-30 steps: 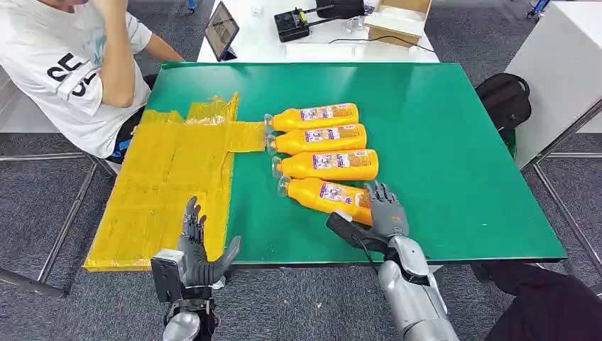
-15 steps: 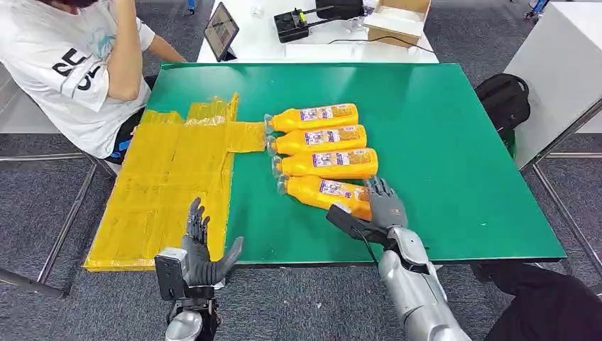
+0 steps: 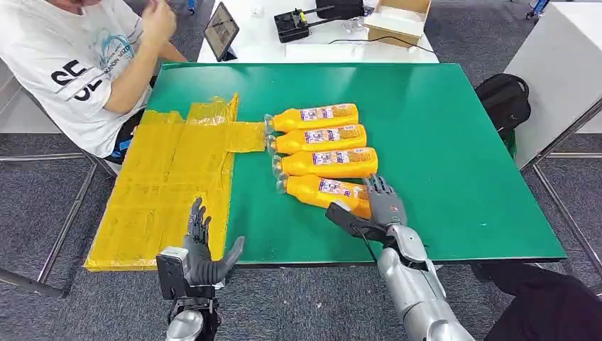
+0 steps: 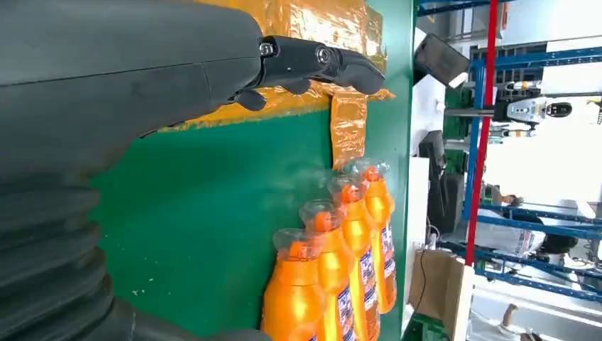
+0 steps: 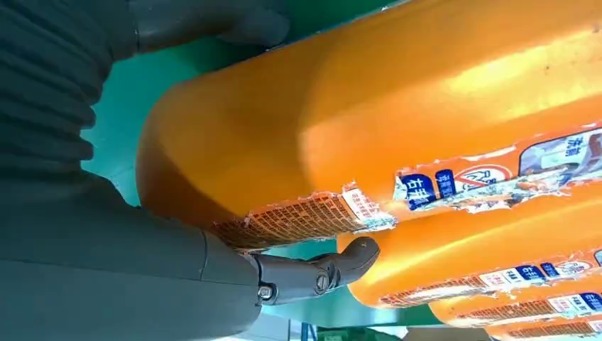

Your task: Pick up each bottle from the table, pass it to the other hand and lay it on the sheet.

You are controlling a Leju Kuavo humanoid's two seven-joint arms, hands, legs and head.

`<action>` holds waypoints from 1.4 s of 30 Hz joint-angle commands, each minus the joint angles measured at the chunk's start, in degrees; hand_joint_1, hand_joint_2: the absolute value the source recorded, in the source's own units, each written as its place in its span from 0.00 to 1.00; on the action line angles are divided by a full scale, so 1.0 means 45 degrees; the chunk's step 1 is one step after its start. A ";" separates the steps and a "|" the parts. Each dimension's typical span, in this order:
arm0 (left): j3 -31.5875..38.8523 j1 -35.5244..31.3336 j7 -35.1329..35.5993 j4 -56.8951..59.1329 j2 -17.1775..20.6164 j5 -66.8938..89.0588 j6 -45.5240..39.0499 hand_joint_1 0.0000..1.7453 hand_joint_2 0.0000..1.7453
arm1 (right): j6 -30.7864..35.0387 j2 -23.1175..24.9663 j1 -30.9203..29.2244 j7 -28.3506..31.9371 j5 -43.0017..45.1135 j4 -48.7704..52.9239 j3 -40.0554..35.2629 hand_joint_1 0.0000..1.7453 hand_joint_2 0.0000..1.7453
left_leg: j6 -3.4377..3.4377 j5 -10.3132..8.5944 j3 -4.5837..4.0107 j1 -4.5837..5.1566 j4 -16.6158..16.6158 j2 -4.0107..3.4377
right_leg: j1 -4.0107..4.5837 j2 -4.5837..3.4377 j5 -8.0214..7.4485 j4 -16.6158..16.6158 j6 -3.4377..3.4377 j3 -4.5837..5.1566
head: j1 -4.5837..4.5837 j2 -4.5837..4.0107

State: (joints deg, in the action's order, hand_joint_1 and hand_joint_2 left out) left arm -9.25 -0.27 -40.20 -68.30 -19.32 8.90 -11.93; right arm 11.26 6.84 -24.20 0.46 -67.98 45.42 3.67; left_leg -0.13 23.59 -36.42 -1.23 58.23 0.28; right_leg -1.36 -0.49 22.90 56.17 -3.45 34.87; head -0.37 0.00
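Note:
Several orange bottles lie side by side on the green table (image 3: 440,142), caps toward the yellow sheet (image 3: 170,177). My right hand (image 3: 383,209) reaches over the base end of the nearest bottle (image 3: 323,192), which lies flat on the table. In the right wrist view that bottle (image 5: 397,106) sits between the thumb (image 5: 213,25) and the fingers (image 5: 319,273), which have not closed on it. My left hand (image 3: 202,256) stands upright at the table's near edge beside the sheet, fingers apart and holding nothing. The left wrist view shows its fingers (image 4: 312,60), the sheet (image 4: 348,128) and the bottles (image 4: 334,277).
A person (image 3: 78,71) sits at the table's far left corner. Behind the table, a white desk carries a tablet (image 3: 221,30), a black device (image 3: 292,25) and a cardboard box (image 3: 397,18). A black backpack (image 3: 505,99) lies on the floor to the right.
My right hand has crept a little further over the nearest bottle's base. The person has moved an arm. My left hand has barely shifted.

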 commanded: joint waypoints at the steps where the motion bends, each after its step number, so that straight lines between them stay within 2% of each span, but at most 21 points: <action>1: -0.0311 -0.0980 0.0043 0.1297 -0.0151 -0.0267 0.0098 0.00 1.00 | -0.0199 0.0059 -0.0500 0.0648 0.0619 -0.1401 0.0499 0.76 1.00 | 0.0017 0.0015 0.0053 0.0002 -0.0008 0.0014 | 0.0008 0.0029 0.0020 -0.0008 0.0036 -0.0058 | 0.0000 0.0000; 2: -0.0354 -0.1015 0.0043 0.1346 -0.0151 -0.0294 0.0072 0.00 1.00 | -0.0205 0.0040 -0.0467 0.0772 0.0739 -0.1468 0.0536 0.83 1.00 | 0.0015 0.0010 0.0040 0.0000 -0.0008 0.0018 | 0.0008 0.0031 0.0016 -0.0009 0.0030 -0.0047 | 0.0000 0.0000; 4: -0.0414 -0.1042 0.0043 0.1414 -0.0151 -0.0331 0.0033 0.00 1.00 | -0.0075 0.0010 -0.0384 0.0894 0.0795 -0.1503 0.0548 0.89 1.00 | 0.0012 0.0008 0.0037 -0.0001 -0.0010 0.0023 | 0.0008 0.0033 0.0015 -0.0011 0.0025 -0.0046 | 0.0000 0.0000; 6: -0.0431 -0.1027 0.0043 0.1464 -0.0151 -0.0370 0.0003 0.00 1.00 | -0.0085 0.0039 -0.0323 0.1105 0.0881 -0.1456 0.0496 0.91 1.00 | 0.0014 0.0015 0.0053 -0.0004 -0.0011 0.0028 | 0.0013 0.0041 0.0023 -0.0015 0.0033 -0.0065 | 0.0000 0.0000; 8: -0.0391 -0.0994 0.0043 0.1443 -0.0151 -0.0373 -0.0024 0.00 1.00 | -0.0168 0.0087 -0.0255 0.1247 0.1029 -0.1269 0.0376 0.97 1.00 | 0.0019 0.0027 0.0076 -0.0002 -0.0010 0.0019 | 0.0013 0.0036 0.0032 -0.0014 0.0042 -0.0085 | 0.0005 0.0000; 11: -0.0311 -0.0928 0.0043 0.1369 -0.0151 -0.0335 0.0009 0.00 1.00 | -0.0259 0.0130 -0.0171 0.1331 0.1224 -0.1030 0.0204 1.00 1.00 | 0.0015 0.0019 0.0062 -0.0004 -0.0010 0.0020 | 0.0014 0.0036 0.0026 -0.0013 0.0040 -0.0071 | 0.0005 0.0000; 24: -0.0276 -0.0886 0.0043 0.1493 -0.0151 -0.0408 0.0001 0.00 1.00 | -0.0490 0.0170 0.0165 0.1898 0.1978 -0.0543 -0.0303 1.00 1.00 | 0.0010 0.0011 0.0035 -0.0004 -0.0008 0.0012 | 0.0010 0.0022 0.0015 -0.0011 0.0026 -0.0042 | 0.0000 0.0000; 27: -0.0318 -0.0811 0.0043 0.1385 -0.0151 -0.0416 -0.0079 0.00 1.00 | -0.0042 0.0643 0.0875 0.3269 0.3220 0.1319 -0.0223 1.00 1.00 | 0.0010 0.0015 0.0045 -0.0004 -0.0009 0.0015 | 0.0011 0.0026 0.0020 -0.0010 0.0031 -0.0050 | 0.0000 0.0000; 28: -0.0353 -0.0763 0.0043 0.1331 -0.0151 -0.0314 -0.0126 0.00 1.00 | 0.0230 0.1018 0.1518 0.4140 0.4134 0.3129 -0.0149 1.00 1.00 | 0.0012 0.0020 0.0056 -0.0003 -0.0010 0.0011 | 0.0011 0.0026 0.0026 -0.0008 0.0037 -0.0058 | 0.0000 0.0000; 31: -0.0526 -0.0614 0.0043 0.1174 -0.0151 -0.0205 -0.0227 0.00 1.00 | -0.0100 0.1585 0.3201 0.4476 0.5684 0.7754 -0.0376 1.00 1.00 | 0.0013 0.0050 0.0075 -0.0001 0.0002 0.0017 | 0.0014 0.0039 0.0063 0.0015 0.0060 -0.0076 | 0.0000 0.0000; 32: -0.0605 -0.0606 0.0043 0.1161 -0.0151 -0.0232 -0.0308 0.00 1.00 | 0.0042 0.1669 0.3486 0.4769 0.6244 0.8647 -0.0379 1.00 1.00 | 0.0013 0.0060 0.0069 0.0000 0.0012 0.0013 | 0.0014 0.0035 0.0072 0.0029 0.0063 -0.0068 | 0.0000 0.0000; 33: -0.0677 -0.0625 0.0043 0.1181 -0.0151 -0.0275 -0.0382 0.00 1.00 | 0.0103 0.1708 0.3657 0.4885 0.6580 0.9202 -0.0378 1.00 1.00 | 0.0010 0.0030 0.0001 0.0010 0.0011 0.0031 | -0.0001 0.0042 0.0049 0.0034 0.0036 -0.0011 | 0.0004 0.0000; 37: -0.1140 -0.0800 0.0043 0.1366 -0.0151 -0.0720 -0.0944 0.00 1.00 | 0.1617 0.2039 0.4135 0.6337 0.7947 1.0743 -0.0177 1.00 1.00 | 0.0023 0.0069 0.0046 0.0005 0.0027 0.0049 | 0.0009 0.0063 0.0090 0.0038 0.0048 -0.0071 | 0.0005 0.0000; 39: -0.1271 -0.0807 0.0043 0.1385 -0.0151 -0.0804 -0.1093 0.00 1.00 | 0.2120 0.2094 0.4271 0.6655 0.8134 1.0991 -0.0145 1.00 1.00 | 0.0028 0.0052 0.0031 0.0008 0.0027 0.0081 | 0.0005 0.0098 0.0085 0.0034 0.0043 -0.0065 | 0.0000 0.0000; 40: -0.1271 -0.0807 0.0043 0.1385 -0.0151 -0.0804 -0.1093 0.00 1.00 | 0.2120 0.2094 0.4271 0.6655 0.8134 1.0991 -0.0145 1.00 1.00 | 0.0015 0.0013 -0.0031 0.0015 0.0011 0.0077 | -0.0010 0.0074 0.0048 0.0025 0.0023 0.0005 | -0.0010 0.0000; 42: -0.1271 -0.0807 0.0043 0.1385 -0.0151 -0.0804 -0.1093 0.00 1.00 | 0.2120 0.2094 0.4271 0.6655 0.8134 1.0991 -0.0145 1.00 1.00 | 0.0011 0.0020 -0.0032 0.0010 0.0002 0.0064 | -0.0005 0.0047 0.0038 0.0008 0.0023 -0.0001 | 0.0005 0.0000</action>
State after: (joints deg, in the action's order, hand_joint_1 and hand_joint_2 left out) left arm -11.88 -1.55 -40.20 -65.46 -19.04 6.01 -15.95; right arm 18.26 14.51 -8.05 28.80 -32.92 82.21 2.56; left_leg -0.13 23.59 -36.71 -1.21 58.23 0.52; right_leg -1.39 -0.38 22.95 56.18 -3.47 35.01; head -0.35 0.00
